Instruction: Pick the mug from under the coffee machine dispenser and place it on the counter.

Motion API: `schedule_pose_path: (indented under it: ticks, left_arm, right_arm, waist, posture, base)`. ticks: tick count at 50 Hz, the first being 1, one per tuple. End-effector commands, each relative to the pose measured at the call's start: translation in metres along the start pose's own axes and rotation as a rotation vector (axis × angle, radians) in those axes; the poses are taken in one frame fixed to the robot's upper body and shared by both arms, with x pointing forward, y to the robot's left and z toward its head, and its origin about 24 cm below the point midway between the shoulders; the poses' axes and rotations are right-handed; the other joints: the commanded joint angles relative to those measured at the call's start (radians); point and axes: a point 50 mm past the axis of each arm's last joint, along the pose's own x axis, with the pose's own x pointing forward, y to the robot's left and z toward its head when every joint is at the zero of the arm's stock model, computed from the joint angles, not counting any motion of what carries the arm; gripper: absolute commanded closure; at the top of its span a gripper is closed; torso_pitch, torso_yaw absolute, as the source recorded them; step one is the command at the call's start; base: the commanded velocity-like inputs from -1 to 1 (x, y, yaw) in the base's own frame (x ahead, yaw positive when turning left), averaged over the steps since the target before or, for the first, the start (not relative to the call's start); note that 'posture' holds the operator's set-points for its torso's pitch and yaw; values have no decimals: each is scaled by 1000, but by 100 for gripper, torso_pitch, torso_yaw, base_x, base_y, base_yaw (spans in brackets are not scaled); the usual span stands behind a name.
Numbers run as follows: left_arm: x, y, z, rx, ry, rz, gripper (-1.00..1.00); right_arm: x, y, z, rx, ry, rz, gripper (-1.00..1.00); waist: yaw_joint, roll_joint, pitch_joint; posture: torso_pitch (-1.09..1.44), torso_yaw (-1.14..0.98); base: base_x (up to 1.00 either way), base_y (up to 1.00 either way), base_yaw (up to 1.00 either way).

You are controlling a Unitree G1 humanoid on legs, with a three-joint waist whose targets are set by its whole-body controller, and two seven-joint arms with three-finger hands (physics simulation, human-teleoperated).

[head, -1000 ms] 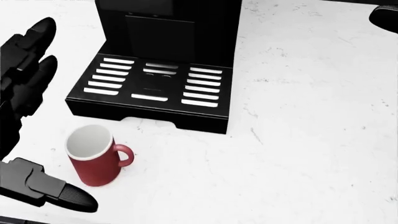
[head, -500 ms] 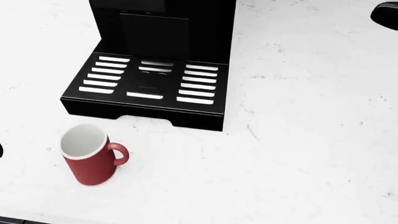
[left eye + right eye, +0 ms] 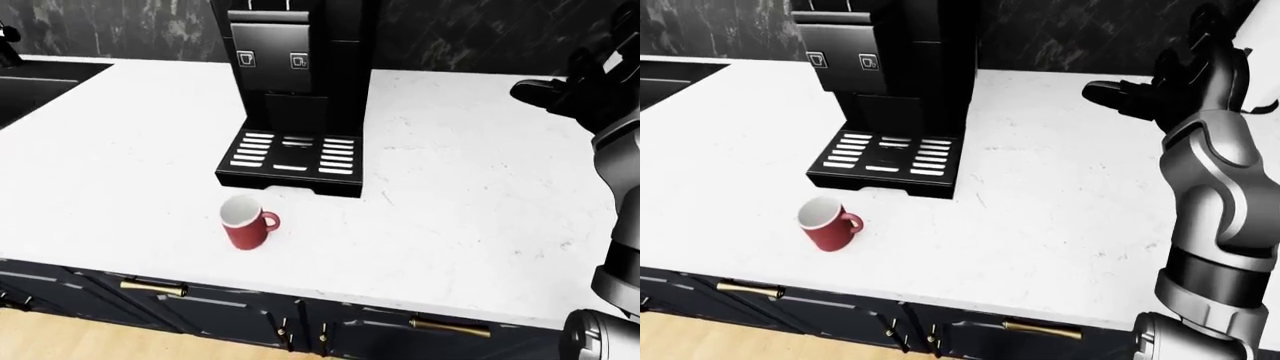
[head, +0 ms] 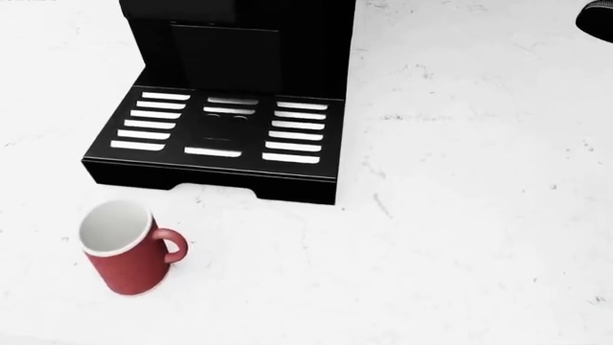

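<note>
Counter point(image 3: 480, 195), white marble, fills most of each view, w/ dark cabinets point(image 3: 230, 307) along the bottom edge of the eye views. Coffee machine point(image 3: 295, 82) stands upright near the top; its drip tray point(image 4: 215, 129) is bare. Right hand point(image 3: 1140, 97) hangs off to the right, well apart from everything, fingers spread, holding nothing. Left hand not in view. Mug point(image 4: 124, 248), red w/ white inside, stands upright on the counter just below the tray's left corner, handle to the right. Judged from that, the placing step looks done; next move calls for little more than keeping both arms clear. Vs 1 s ago: left hand beside the mug has gone from the head view, and the camera has shifted a bit.
</note>
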Motion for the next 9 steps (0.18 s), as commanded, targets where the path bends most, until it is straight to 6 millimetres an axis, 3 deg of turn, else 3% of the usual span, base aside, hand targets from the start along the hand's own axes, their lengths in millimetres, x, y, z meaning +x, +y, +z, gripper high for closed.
schedule_pose_path:
  ticks: [1,9]
  left_arm:
    - [-5,9,18,22,-88,40,-100]
    - [-9,29,40,45,-151,91,-100]
  right_arm:
    - [-2,1,22,4,-97,7,-100]
    - [-1,1,23,5,-100,7,-100]
  waist:
    - [-1,2,-22]
    - [-5,13,-19]
  posture:
    - [0,0]
    - [0,0]
  base:
    - [0,0,0]
    - [0,0,0]
